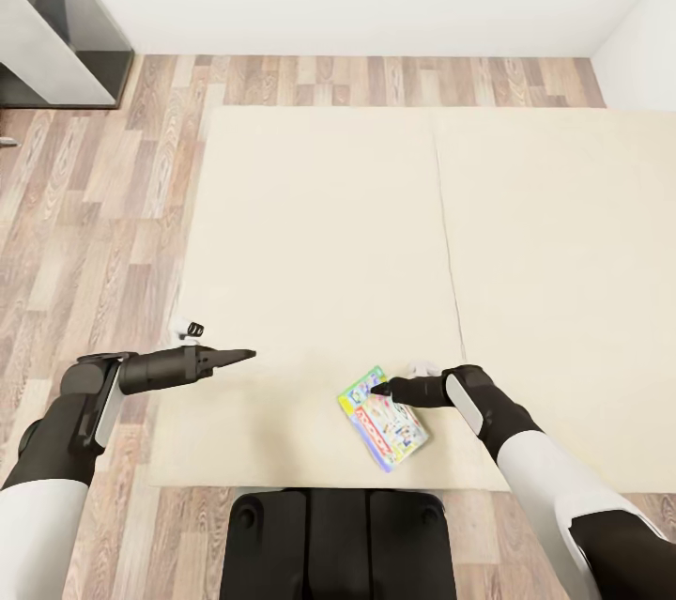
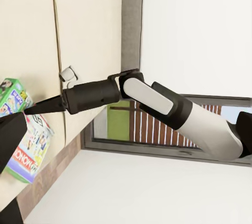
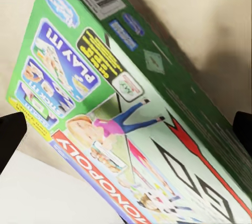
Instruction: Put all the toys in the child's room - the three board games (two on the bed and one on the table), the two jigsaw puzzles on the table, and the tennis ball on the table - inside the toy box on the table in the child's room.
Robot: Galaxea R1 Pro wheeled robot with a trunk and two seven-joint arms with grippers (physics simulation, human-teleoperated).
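A board game [image 1: 382,418], a flat box printed green, white and red with "MONOPOLY" on it, lies on the beige bed [image 1: 319,234] near its front edge. My right gripper [image 1: 378,388] hovers over the box's far corner and is open. In the right wrist view the box [image 3: 126,113] sits close up, with one black fingertip [image 3: 10,134] at each side of it. My left gripper [image 1: 246,356] is open and empty, held over the bed's front left part and pointing toward the game [image 2: 21,134]. The toy box and the table are out of view.
A dark grey shelf unit [image 1: 56,18] stands at the back left against the white wall. Wood-plank floor [image 1: 84,206] runs along the bed's left and far sides. A small black-and-white part [image 1: 194,330] sits on my left gripper's wrist. My base [image 1: 338,544] stands at the bed's front edge.
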